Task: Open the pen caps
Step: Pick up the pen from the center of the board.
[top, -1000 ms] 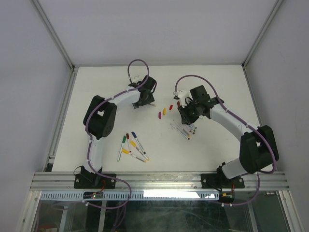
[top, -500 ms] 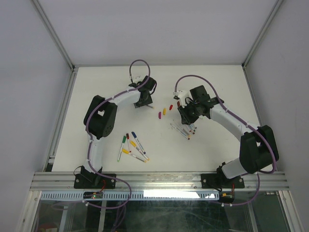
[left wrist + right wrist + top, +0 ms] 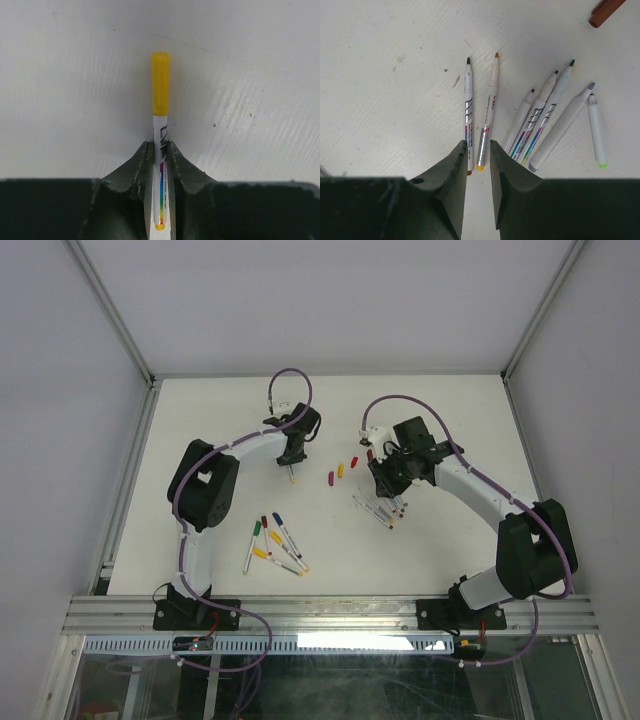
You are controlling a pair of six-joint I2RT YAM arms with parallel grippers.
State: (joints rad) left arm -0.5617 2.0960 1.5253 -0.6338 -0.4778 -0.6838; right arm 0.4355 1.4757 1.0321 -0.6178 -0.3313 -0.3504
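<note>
My left gripper (image 3: 160, 147) is shut on the white barrel of a pen (image 3: 161, 175), and its yellow cap (image 3: 160, 82) sticks out ahead of the fingers, still on the pen. From above, this gripper (image 3: 292, 458) sits at the back middle of the table with the pen (image 3: 291, 476) pointing toward the near side. My right gripper (image 3: 478, 145) stands open just above several uncapped pens (image 3: 540, 120), with nothing between its fingers. Loose pen caps (image 3: 341, 470) lie in a short row between the two grippers. A dark red cap (image 3: 605, 11) shows in the right wrist view.
Several capped pens (image 3: 272, 545) lie in a loose bunch at the near left, in front of the left arm's base. The uncapped pens (image 3: 380, 508) lie beside the right gripper (image 3: 385, 478). Metal frame rails (image 3: 130, 490) border the white table.
The left gripper has closed onto the yellow-capped pen and swung slightly left, so the pen now points toward the near side. The right arm has stayed still.
</note>
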